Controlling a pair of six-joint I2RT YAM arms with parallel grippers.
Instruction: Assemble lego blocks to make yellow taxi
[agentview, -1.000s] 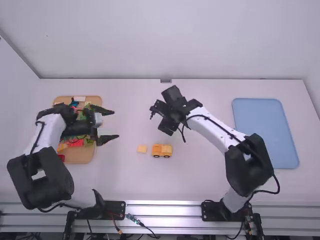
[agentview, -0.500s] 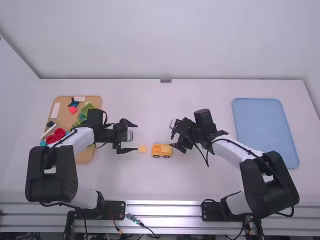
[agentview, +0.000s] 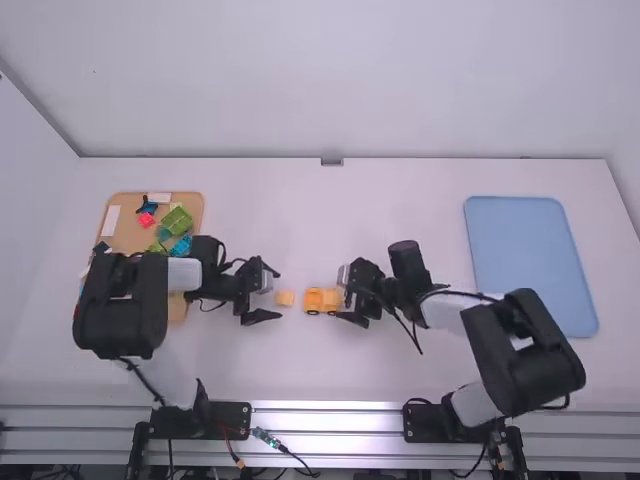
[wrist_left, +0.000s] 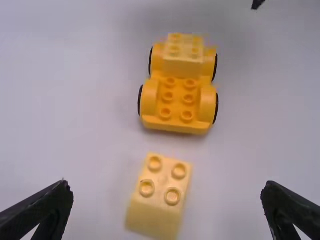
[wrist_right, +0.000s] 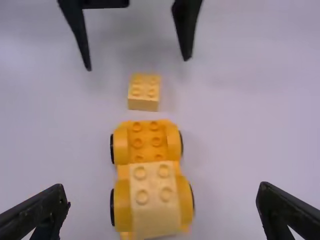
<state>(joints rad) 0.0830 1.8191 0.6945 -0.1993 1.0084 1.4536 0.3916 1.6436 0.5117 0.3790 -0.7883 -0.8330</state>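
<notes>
Yellow car (agentview: 322, 300), long axis crosswise, bare end leftward

Bright, diffuse light spreads fairly evenly over the white table (agentview: 420, 370), with pale glints along the metal rail (agentview: 350, 422), while both wrist views look dimmer toward the top and faint, soft-edged shadows lie beside the yellow car (wrist_left: 177, 117) and the pale yellow block (wrist_right: 143, 104)

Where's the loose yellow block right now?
In the high view, the loose yellow block lies on the table just left of the wheeled yellow base, apart from it, in front of the open left hand.
</notes>
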